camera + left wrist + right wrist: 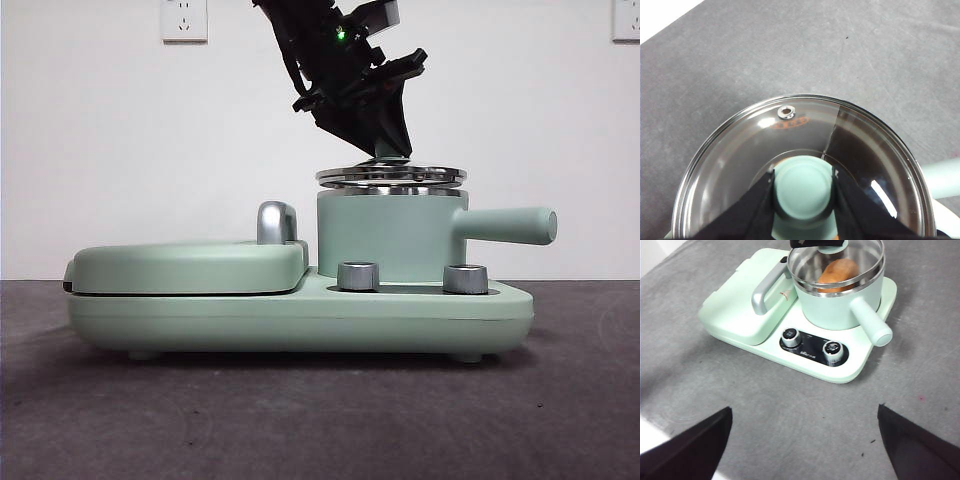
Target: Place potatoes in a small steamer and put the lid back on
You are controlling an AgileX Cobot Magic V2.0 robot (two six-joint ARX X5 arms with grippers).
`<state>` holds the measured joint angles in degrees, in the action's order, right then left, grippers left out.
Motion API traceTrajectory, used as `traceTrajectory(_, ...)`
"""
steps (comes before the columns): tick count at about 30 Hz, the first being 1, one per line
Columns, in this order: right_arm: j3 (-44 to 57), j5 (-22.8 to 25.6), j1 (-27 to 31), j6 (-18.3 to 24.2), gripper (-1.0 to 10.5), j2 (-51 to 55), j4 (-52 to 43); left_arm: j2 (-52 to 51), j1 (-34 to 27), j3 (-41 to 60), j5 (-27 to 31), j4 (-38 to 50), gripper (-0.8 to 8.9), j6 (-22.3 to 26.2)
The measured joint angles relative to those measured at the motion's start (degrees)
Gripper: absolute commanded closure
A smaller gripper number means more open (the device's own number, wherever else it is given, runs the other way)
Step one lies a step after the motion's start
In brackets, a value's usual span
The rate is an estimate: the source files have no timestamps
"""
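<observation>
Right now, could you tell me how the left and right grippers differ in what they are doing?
The left gripper is shut on the mint-green knob of the lid, holding it just above the small steamer; the right gripper holds nothing. The left one's jaws are closed in on the knob, the right one's spread wide. The left is over the steamer, the right back from the cooker over bare table. Both have black jaws.

The left end effector is built of matte black angular plates tapering to a narrow tip. A green indicator light is lit at 11 o'clock of the tip, beside black cabling. The right end effector shows two flat, black, wedge-shaped jaws with plain, unmarked faces.
</observation>
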<state>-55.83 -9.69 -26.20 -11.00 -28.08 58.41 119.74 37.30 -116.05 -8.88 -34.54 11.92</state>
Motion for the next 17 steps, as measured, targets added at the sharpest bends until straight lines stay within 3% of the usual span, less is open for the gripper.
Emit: traceTrajectory(17, 0.00, -0.85, 0.00, -1.25, 5.0, 0.00, 0.00, 1.51, 0.02, 0.00, -0.02, 0.92, 7.98, 0.57)
